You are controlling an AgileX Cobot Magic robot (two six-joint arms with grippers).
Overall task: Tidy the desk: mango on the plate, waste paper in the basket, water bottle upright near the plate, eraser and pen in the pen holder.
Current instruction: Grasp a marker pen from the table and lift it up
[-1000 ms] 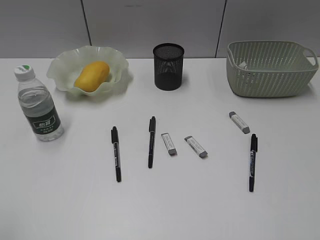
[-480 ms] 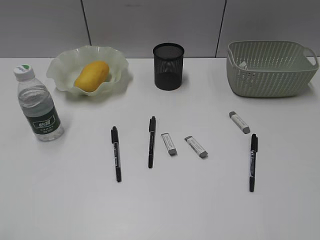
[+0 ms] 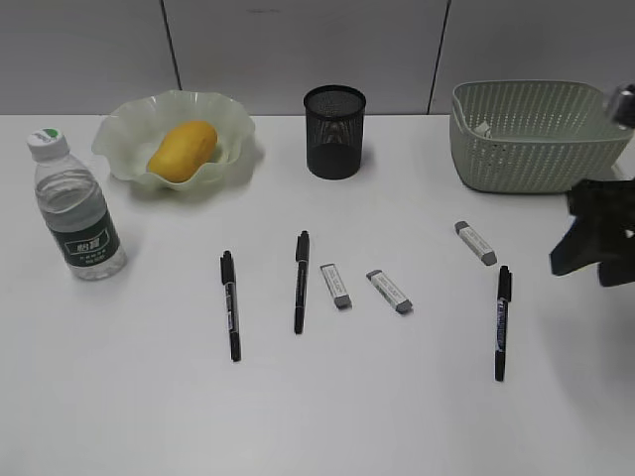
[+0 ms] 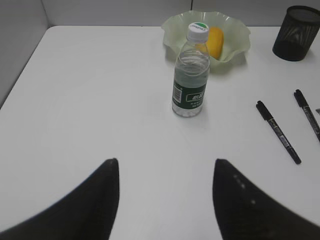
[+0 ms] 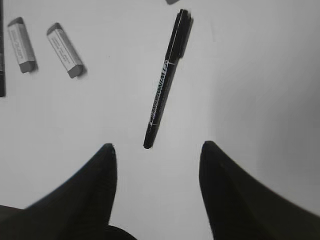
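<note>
The mango (image 3: 183,149) lies in the wavy green plate (image 3: 121,131). The water bottle (image 3: 79,213) stands upright to the left of the plate. The waste paper (image 3: 481,129) shows inside the basket (image 3: 536,139). The black mesh pen holder (image 3: 334,131) stands at the back middle. Three pens (image 3: 230,304) (image 3: 300,281) (image 3: 501,320) and three erasers (image 3: 335,285) (image 3: 389,291) (image 3: 475,243) lie on the desk (image 3: 149,397). My right gripper (image 3: 585,263) is open, just right of the right-hand pen (image 5: 166,77), its jaws (image 5: 157,145) empty. My left gripper (image 4: 165,162) is open and empty, short of the bottle (image 4: 191,75).
The left wrist view shows the plate (image 4: 235,30) with the mango (image 4: 215,41), the pen holder (image 4: 296,25) and two pens (image 4: 278,131) (image 4: 307,114). Two erasers (image 5: 21,44) (image 5: 65,42) lie left of the pen in the right wrist view. A grey wall stands behind the desk.
My right gripper has come into the exterior view from the right edge, near the right-hand pen. Nothing on the desk has moved.
</note>
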